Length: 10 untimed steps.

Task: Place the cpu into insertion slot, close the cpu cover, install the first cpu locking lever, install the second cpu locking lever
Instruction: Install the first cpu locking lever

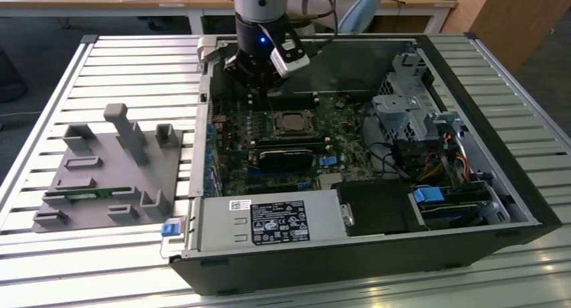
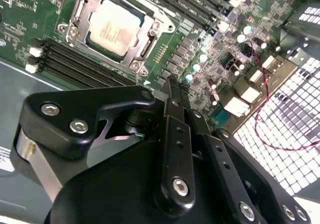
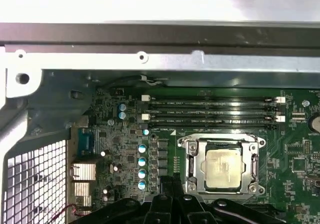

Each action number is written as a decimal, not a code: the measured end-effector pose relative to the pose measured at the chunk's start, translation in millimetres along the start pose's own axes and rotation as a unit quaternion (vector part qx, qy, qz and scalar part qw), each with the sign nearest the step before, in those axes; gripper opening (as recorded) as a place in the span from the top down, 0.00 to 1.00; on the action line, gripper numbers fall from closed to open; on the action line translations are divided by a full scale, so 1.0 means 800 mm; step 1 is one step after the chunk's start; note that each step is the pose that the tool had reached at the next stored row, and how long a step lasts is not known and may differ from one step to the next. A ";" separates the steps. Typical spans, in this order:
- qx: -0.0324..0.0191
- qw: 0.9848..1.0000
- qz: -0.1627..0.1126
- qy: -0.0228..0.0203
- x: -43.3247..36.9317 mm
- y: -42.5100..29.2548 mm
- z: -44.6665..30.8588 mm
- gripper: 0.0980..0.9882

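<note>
Fingers (image 2: 174, 86) seemingly closed, empty, cpu (image 2: 116, 26) seated just beyond under cpu cover (image 2: 80, 11)

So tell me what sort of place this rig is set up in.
Probably a robotics lab or workshop bench: an open computer case lies on a slatted metal table, a grey fixture block beside it, and the claw hangs over the motherboard near the cpu.

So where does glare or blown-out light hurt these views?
In the first wrist view the case wall is washed out white; in the second wrist view the perforated rear panel blooms bright; the cpu shines pale but stays distinct; in the exterior view the table slats glare white at the left.
</note>
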State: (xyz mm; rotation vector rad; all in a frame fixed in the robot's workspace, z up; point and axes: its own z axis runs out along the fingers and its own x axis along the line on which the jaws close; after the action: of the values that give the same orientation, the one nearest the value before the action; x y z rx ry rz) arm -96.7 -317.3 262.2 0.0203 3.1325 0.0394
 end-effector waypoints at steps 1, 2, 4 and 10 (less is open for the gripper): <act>0.000 1.000 0.000 0.000 0.001 0.0010 0.0005 0.98; 0.000 1.000 0.000 0.000 0.001 0.0021 0.0014 0.98; 0.000 1.000 0.000 0.000 0.001 0.0064 0.0036 0.98; 0.000 1.000 0.000 0.000 0.003 0.0154 0.0055 0.98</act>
State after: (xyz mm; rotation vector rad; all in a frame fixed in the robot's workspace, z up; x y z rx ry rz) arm -98.8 -304.8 258.1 0.0203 3.1325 0.0401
